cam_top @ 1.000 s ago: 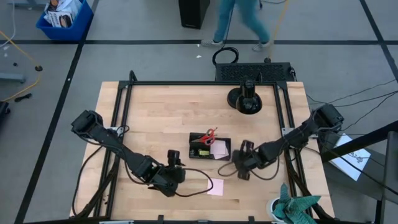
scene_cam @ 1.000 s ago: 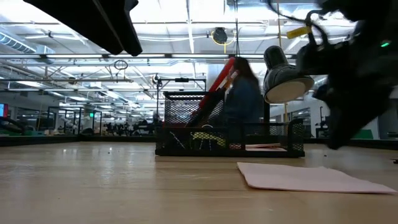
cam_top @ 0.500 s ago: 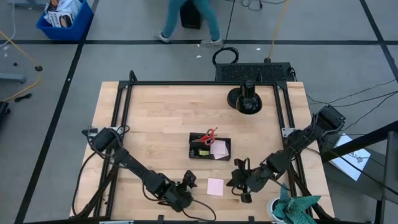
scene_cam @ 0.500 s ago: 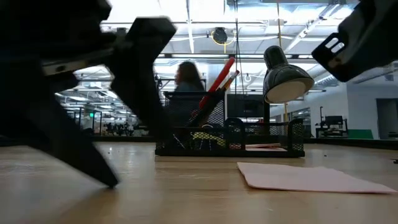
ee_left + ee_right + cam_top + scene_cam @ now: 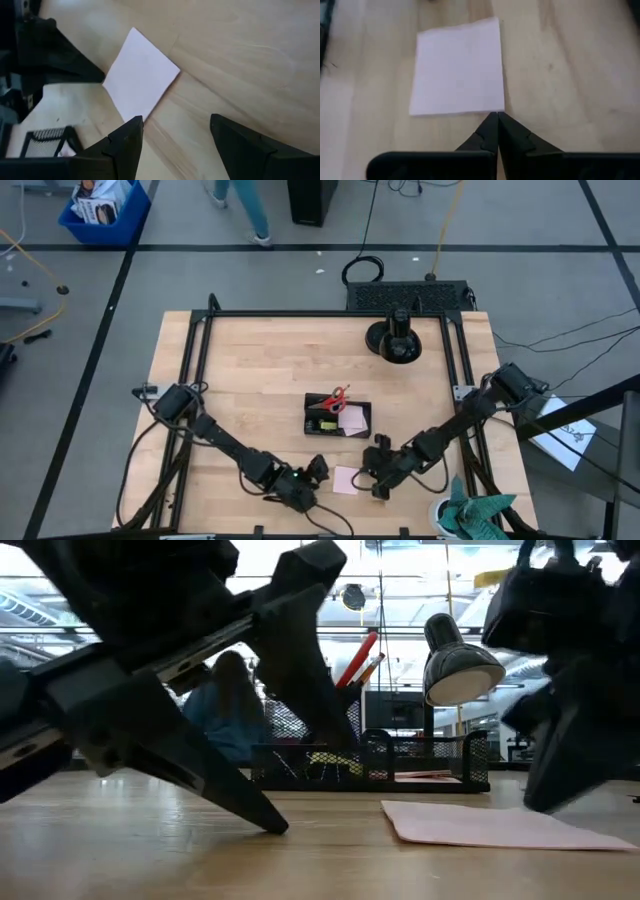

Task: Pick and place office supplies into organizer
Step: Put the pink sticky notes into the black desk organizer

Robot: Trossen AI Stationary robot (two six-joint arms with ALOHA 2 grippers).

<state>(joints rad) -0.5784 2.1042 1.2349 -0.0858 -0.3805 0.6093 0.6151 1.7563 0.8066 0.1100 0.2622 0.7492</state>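
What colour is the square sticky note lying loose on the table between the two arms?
Pale pink. The sticky note shows best in the right wrist view.

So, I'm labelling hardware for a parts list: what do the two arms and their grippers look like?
Both arms are dark, slim, jointed links with black cables looping beside them. The left gripper has two flat black wedge-shaped fingers tapering to blunt tips, and a small green light shows near its wrist from above. The right gripper has matching black pointed fingers on a wide black crossbar. No printed markings are visible.
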